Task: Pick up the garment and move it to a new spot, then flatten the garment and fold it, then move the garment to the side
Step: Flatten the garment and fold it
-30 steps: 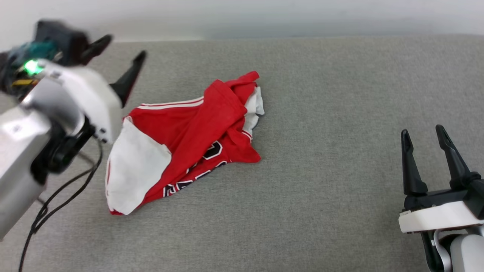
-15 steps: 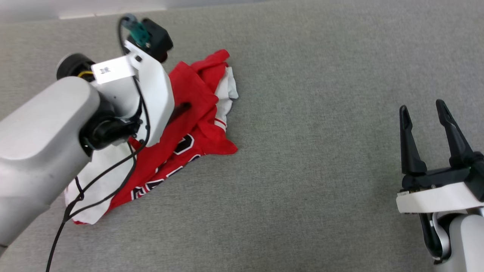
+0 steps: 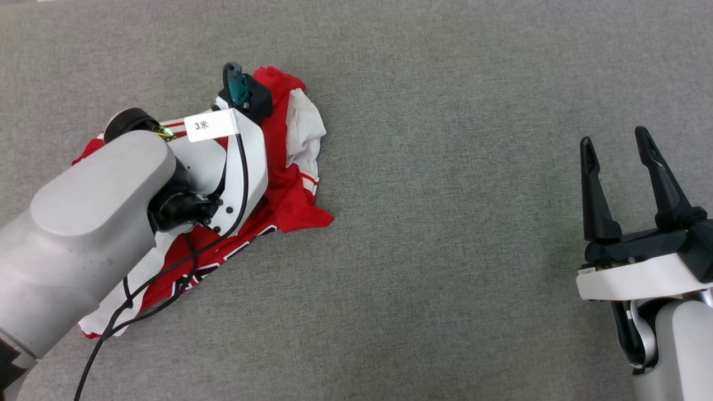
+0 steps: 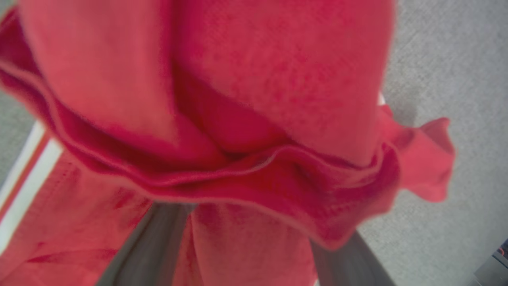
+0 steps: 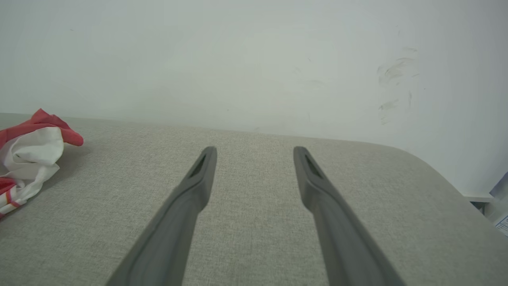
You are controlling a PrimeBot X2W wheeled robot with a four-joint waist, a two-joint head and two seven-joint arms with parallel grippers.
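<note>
Red garment (image 4: pixel 246 99) folds drape across the tips of my left gripper (image 4: pixel 250 226), its fingers spread and unclenched. My right gripper (image 5: pixel 255 153) gapes too, the garment well off to its left.

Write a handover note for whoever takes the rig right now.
Left gripper: open, fingers pushed into a red fold of the garment, not closed on it.
Right gripper: open, empty, over the bare grey surface.
Garment: crumpled on the surface at the robot's left, partly under the left arm.
Done: no step finished.
Left: grip, lift, move, flatten, fold, set aside.
</note>
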